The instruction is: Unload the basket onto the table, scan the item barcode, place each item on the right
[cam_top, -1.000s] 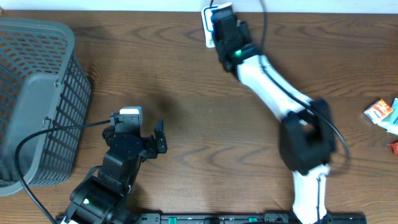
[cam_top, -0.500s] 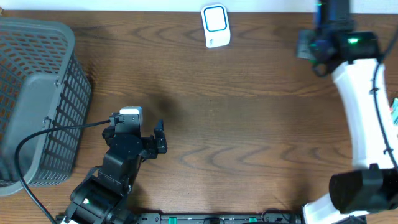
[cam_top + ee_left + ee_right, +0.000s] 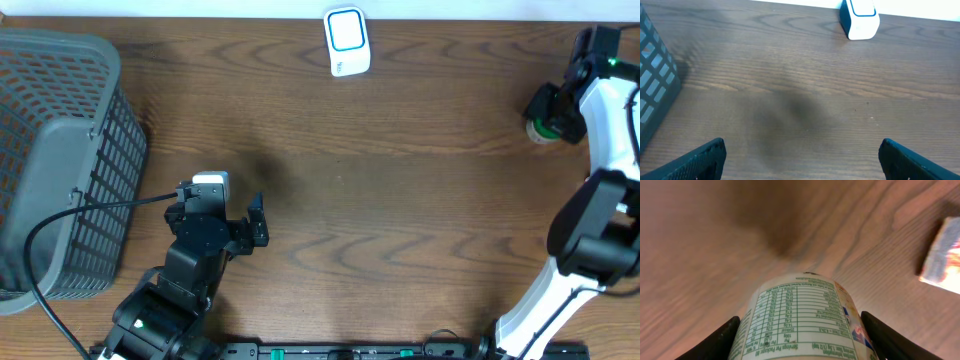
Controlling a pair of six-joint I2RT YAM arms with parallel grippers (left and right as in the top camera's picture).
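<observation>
Open wood spans the table (image 3: pixel 400 200) between the basket (image 3: pixel 60 140) at the left edge and the scanner (image 3: pixel 347 42) at the far edge. Far right, the right gripper (image 3: pixel 802 330) clasps the labelled bottle (image 3: pixel 805 305) with half-spread fingers. The left gripper (image 3: pixel 801 160), near left, gapes wide, empty.

A grey plastic basket (image 3: pixel 115 190) with lattice walls stands at the left edge of the brown wood-grain tabletop (image 3: pixel 400 200), and one dark corner of it shows at the left of the left wrist view (image 3: pixel 655 95). In the right wrist view a small white and orange packet (image 3: pixel 941 255) lies on the tabletop (image 3: pixel 690 255) at the right edge, too blurred to read.
</observation>
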